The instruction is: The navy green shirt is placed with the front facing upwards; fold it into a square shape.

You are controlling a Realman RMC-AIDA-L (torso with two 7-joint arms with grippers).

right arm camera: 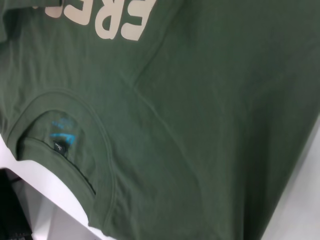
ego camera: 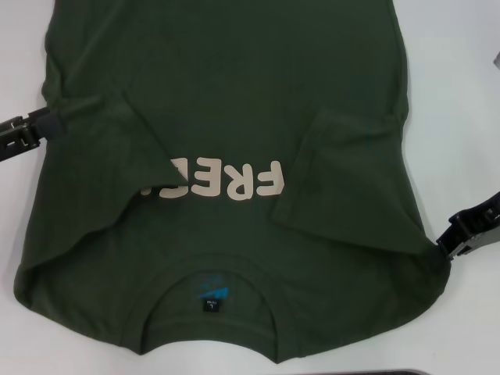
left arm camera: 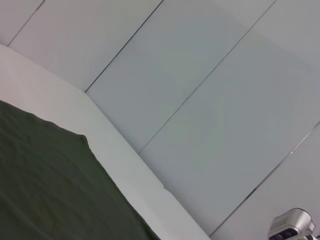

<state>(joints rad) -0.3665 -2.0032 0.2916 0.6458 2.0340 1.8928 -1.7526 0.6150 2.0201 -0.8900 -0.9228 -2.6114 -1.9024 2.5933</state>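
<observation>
The navy green shirt (ego camera: 226, 117) lay front up on the white table (ego camera: 469, 117), collar at the near edge and hem at the far side, so the cream "FREE!" lettering (ego camera: 223, 183) read upside down from the head camera. Both sleeves were folded inward over the chest: the left sleeve (ego camera: 117, 156) covered the end of the lettering, and the right sleeve (ego camera: 344, 180) lay just beside the letter F. A small blue neck label (ego camera: 209, 291) showed inside the round collar (ego camera: 211, 332).

The left gripper (ego camera: 48, 123) sat at the shirt's left edge, about level with the sleeve fold, above the cloth. Whether its fingers were apart or pressed together is hard to confirm. The right gripper (ego camera: 447, 244) sat at the right edge nearer the shoulder, against the cloth; whether its fingers were apart or together, I cannot tell.

The left wrist camera showed a corner of green cloth (left arm camera: 50, 190) on the table, with a wall beyond.
</observation>
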